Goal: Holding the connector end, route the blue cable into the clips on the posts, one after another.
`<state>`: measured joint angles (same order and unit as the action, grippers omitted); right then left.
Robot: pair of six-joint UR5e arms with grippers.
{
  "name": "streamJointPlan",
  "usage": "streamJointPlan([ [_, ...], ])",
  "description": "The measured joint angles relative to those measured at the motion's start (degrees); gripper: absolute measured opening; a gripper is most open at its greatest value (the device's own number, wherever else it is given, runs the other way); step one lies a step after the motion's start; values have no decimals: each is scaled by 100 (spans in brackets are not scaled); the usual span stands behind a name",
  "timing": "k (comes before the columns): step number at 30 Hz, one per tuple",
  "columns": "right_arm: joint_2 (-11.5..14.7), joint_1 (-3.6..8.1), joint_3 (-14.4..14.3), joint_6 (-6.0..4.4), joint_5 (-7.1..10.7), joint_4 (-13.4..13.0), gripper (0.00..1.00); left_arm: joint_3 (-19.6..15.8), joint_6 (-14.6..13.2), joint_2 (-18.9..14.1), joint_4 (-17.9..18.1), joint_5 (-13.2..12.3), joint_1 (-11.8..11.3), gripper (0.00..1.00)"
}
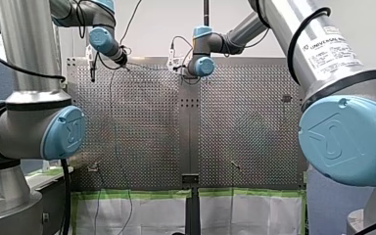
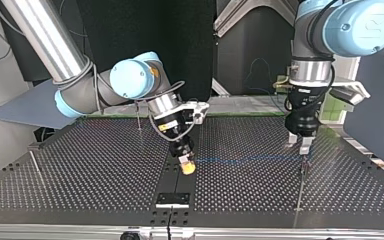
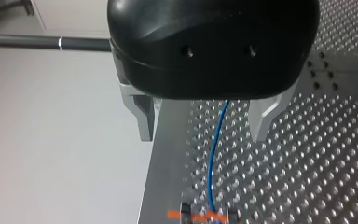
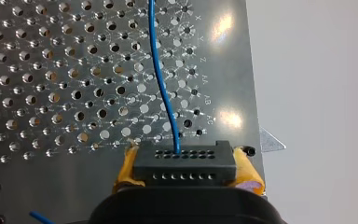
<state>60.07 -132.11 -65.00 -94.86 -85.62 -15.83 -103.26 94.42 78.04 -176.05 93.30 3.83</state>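
Clamping black connector point(image 4: 185, 164) in yellow pads point(image 4: 248, 175) of right gripper point(image 2: 187, 166), centre frame in top view. Blue cable point(image 2: 245, 160) strung rightward to orange clip point(image 3: 204, 215), between parted fingers point(image 3: 145, 119) of left gripper point(image 3: 201, 135), untouched. Keep line taut, level with slot; press down squarely.

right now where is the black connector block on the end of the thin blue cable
The black connector block is clamped between the yellow pads of my right gripper, near the middle of the perforated table in the top view.
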Motion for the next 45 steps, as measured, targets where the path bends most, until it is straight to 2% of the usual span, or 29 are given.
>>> streamJointPlan([
  [7,-2,6,0,-1,0,-3,0,162,-10,110,15,-339,93,100],
  [11,-3,12,-1,-1,0,-7,0,337,-1,229,16,-397,168,100],
  [16,-1,15,-1,1,5,-9,0,569,-5,490,-19,-298,254,100],
  [21,-1,24,-1,1,27,-9,0,612,1,721,-20,-114,290,100],
  [26,-1,37,-1,1,37,-5,0,617,45,785,-15,1,278,100],
  [31,-1,39,-1,1,42,-1,0,672,144,860,81,-15,273,100],
  [36,0,34,-1,1,43,0,0,803,168,1078,152,-90,315,100],
  [40,0,32,0,1,44,0,0,908,184,1198,177,-81,328,100],
  [45,0,36,0,1,46,0,0,969,330,1238,316,-47,330,100],
])
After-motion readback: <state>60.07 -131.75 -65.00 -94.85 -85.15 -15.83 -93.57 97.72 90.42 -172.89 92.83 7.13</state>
